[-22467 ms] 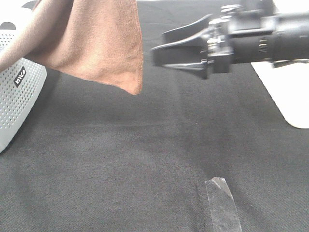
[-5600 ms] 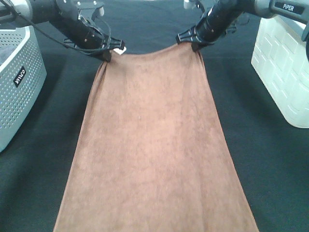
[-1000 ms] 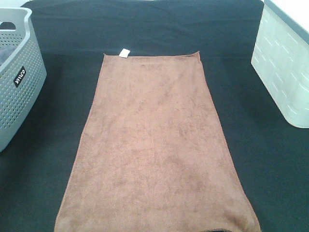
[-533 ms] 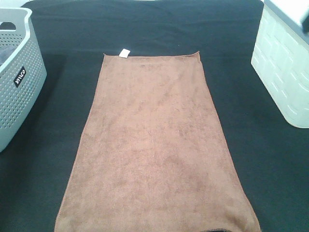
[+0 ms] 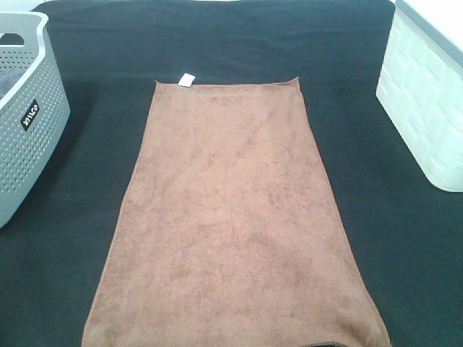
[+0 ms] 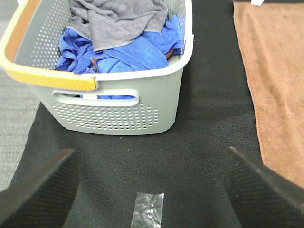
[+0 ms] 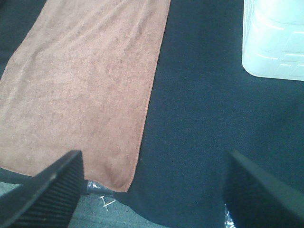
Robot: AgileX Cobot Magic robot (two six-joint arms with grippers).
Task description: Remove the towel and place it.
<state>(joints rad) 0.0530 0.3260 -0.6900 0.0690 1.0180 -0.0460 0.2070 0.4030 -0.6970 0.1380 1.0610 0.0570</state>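
The towel (image 5: 235,217) is lying flat on the table (image 5: 405,238). Both end effectors, left (image 6: 152,190) and right (image 7: 152,190), are gaping wide, holding nothing. The left basket (image 5: 29,123) is showing a label I cannot read.

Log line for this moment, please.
brown microfibre towel: flat on black cloth cover | left tool: open, empty | right tool: open, empty

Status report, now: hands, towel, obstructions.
Left hand open, empty, near grey basket. Right hand open, empty. Towel flat on black cover, nothing on it.
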